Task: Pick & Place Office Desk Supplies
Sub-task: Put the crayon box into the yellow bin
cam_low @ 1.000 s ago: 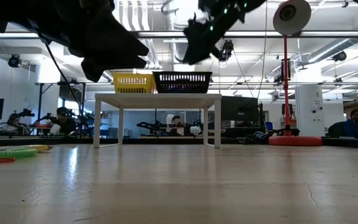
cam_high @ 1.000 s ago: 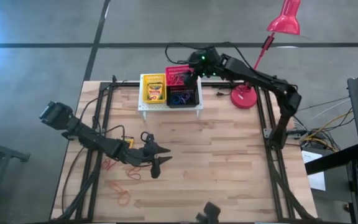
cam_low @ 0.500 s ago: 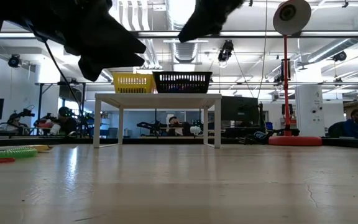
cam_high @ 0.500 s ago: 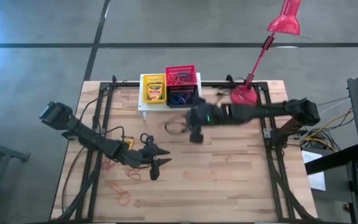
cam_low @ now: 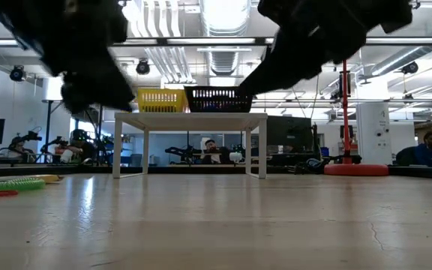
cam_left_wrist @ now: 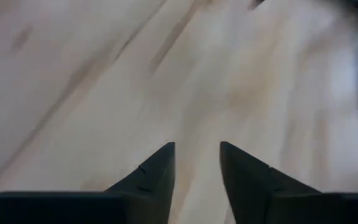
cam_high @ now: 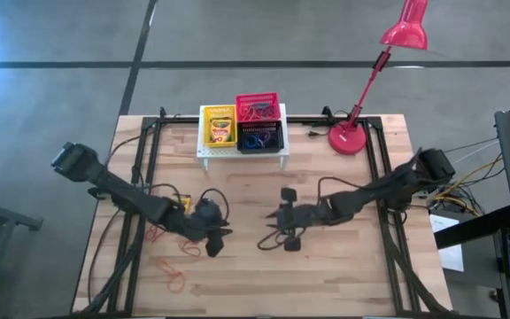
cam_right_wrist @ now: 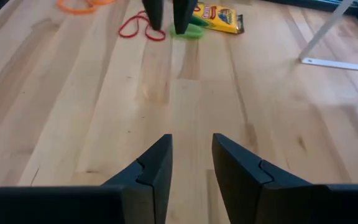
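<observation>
My left gripper [cam_high: 214, 241] hangs open over bare wood left of the table's middle, with nothing between its fingers [cam_left_wrist: 197, 155]. My right gripper [cam_high: 271, 232] faces it from the right, also open and empty [cam_right_wrist: 190, 155]. Behind the left gripper [cam_right_wrist: 166, 26] a loose crayon box [cam_right_wrist: 219, 17] lies flat beside a green loop [cam_right_wrist: 188, 31], a red loop [cam_right_wrist: 138, 28] and an orange loop [cam_right_wrist: 82, 5]. On the white stand [cam_high: 242, 152] at the far edge sit a yellow basket with a crayon box [cam_high: 220, 130], a red basket [cam_high: 258, 109] and a black basket [cam_high: 258, 138].
The red desk lamp's base [cam_high: 348, 139] stands at the far right, its arm leaning out past the table's far edge. More loops [cam_high: 171, 276] lie near the front left corner. Bare wood stretches between the two grippers and along the table's near right part.
My right gripper has swung from above the red basket at the far edge straight toward the near edge, sinking low over the table's middle. My left gripper has stayed in place but turned at the wrist and tipped further down.
</observation>
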Robot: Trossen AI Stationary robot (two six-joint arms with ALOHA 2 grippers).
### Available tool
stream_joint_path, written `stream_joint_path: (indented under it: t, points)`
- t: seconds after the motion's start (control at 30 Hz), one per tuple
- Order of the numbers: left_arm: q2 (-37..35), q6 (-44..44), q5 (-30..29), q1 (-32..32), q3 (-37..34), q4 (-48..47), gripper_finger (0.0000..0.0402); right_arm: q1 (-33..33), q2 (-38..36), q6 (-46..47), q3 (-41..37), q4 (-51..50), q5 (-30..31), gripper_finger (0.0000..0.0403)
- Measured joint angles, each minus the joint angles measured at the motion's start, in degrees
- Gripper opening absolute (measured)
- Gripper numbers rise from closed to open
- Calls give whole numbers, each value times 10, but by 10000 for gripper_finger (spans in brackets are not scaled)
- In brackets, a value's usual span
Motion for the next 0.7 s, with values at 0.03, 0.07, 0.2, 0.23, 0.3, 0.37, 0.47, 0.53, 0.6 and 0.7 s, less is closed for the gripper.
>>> stream_joint_path:
  t: [0.03,0.07,0.2,0.23,0.3,0.37,0.47,0.53,0.6,0.7]
  points:
    - [-3,-33,10,-2,13,-60,122,0,5,0,-5,14,0,111]
    - [-3,-66,21,-5,25,-119,112,0,10,0,-9,26,0,111]
    - [-3,-190,70,-15,64,-333,62,-1,27,-4,-14,67,2,109]
    - [-3,-219,79,-17,66,-376,47,-2,32,-8,-15,76,2,107]
    - [-4,-273,89,-22,68,-446,17,-2,38,-18,-13,94,2,105]
    - [-6,-327,97,-24,67,-499,6,-3,44,-22,-7,97,2,102]
    - [-6,-364,108,-24,51,-539,5,-4,46,-30,-3,97,2,99]
    - [-6,-380,108,-24,37,-538,4,-4,46,-33,0,98,2,98]
    - [-6,-394,106,-23,20,-540,4,-4,46,-37,0,98,2,98]
    - [-6,-421,94,-23,-3,-538,4,-5,46,-44,1,108,2,100]
